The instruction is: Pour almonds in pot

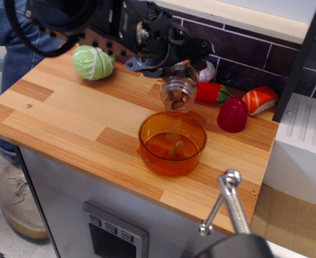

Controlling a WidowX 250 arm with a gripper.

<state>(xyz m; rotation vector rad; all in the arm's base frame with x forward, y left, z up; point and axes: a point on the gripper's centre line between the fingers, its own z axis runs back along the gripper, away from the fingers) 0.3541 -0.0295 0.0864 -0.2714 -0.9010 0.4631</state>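
My gripper (174,65) is shut on a clear plastic jar (179,91) and holds it tipped mouth-down over the far rim of the orange translucent pot (172,143). Tan almonds (174,99) crowd the jar's mouth, and a blurred streak of them falls into the pot (173,141). The pot stands on the wooden counter (66,118) near its middle, directly under the jar. The jar's label is mostly hidden by the fingers.
A green cabbage toy (93,62) lies at the back left. Behind the pot lie a cream garlic toy (207,71), a red pepper (212,92), a dark-red rounded vegetable (232,115) and a salmon piece (259,99). A metal clamp handle (230,201) juts up at the front right.
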